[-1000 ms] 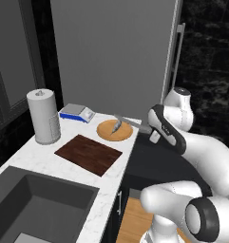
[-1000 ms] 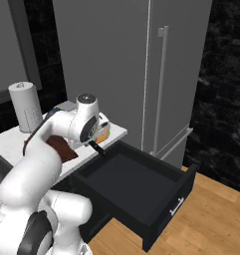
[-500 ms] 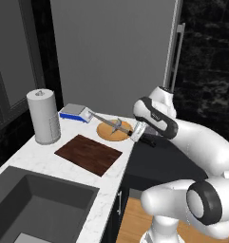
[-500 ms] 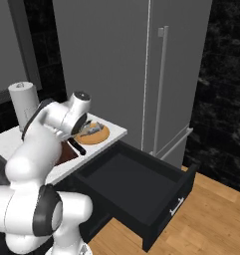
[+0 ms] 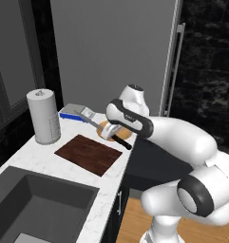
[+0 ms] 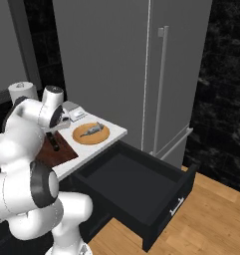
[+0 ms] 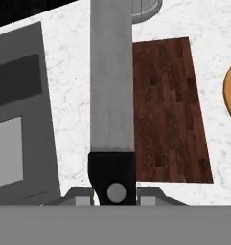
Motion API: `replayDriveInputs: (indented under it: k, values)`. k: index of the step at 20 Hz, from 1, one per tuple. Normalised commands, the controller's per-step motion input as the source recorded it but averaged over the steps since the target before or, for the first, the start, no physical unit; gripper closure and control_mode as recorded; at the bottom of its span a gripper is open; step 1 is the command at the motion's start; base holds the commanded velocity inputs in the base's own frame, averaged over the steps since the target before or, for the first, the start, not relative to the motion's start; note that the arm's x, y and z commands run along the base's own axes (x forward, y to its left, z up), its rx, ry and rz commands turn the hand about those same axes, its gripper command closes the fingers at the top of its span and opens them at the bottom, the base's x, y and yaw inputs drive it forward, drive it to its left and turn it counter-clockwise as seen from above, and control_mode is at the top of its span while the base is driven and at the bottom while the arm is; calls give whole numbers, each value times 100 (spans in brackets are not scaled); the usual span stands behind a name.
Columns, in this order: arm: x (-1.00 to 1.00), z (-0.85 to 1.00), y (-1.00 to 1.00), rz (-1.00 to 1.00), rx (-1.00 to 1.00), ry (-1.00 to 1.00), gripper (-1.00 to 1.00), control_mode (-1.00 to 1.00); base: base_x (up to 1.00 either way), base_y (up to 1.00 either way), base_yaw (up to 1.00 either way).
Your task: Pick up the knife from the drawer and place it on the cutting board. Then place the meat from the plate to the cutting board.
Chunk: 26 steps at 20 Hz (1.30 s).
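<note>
My gripper (image 5: pixel 115 134) is shut on the knife (image 5: pixel 90 119), holding it near where blade and black handle (image 6: pixel 54 143) meet. It hangs over the counter at the right edge of the dark reddish-brown cutting board (image 5: pixel 87 153). In the hand view the grey blade (image 7: pixel 111 76) runs up the middle beside the cutting board (image 7: pixel 167 110), with the gripper (image 7: pixel 116 194) clamped on the handle. The round tan plate (image 6: pixel 91 134) lies just past the board with the pale meat (image 6: pixel 92 129) on it. The dark drawer (image 6: pixel 136 184) stands pulled out with nothing inside.
A paper towel roll (image 5: pixel 43 116) stands at the back left of the marble counter, a blue-and-grey box (image 5: pixel 72 113) behind the board. The sink (image 5: pixel 35 209) lies in front of the board. A tall grey fridge (image 6: pixel 166 74) rises behind the counter.
The arm has swung left from above the drawer to over the counter, carrying the knife. The blade now points toward the back left.
</note>
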Motion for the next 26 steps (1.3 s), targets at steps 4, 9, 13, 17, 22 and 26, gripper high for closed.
replayDriveInputs:
  k: [4,9,13,17,22,26]
  values:
    - [-3,-23,21,-15,-9,0,100,-100,0,0,0]
    - [-9,-21,10,2,-14,-2,100,-100,0,0,0]
    - [0,-32,17,3,-13,0,100,-100,0,0,0]
    - [1,-39,27,1,-9,4,100,-100,0,0,0]
    - [15,-38,16,0,-10,11,100,-100,0,0,0]
    - [8,-47,11,0,-10,2,100,-100,0,0,0]
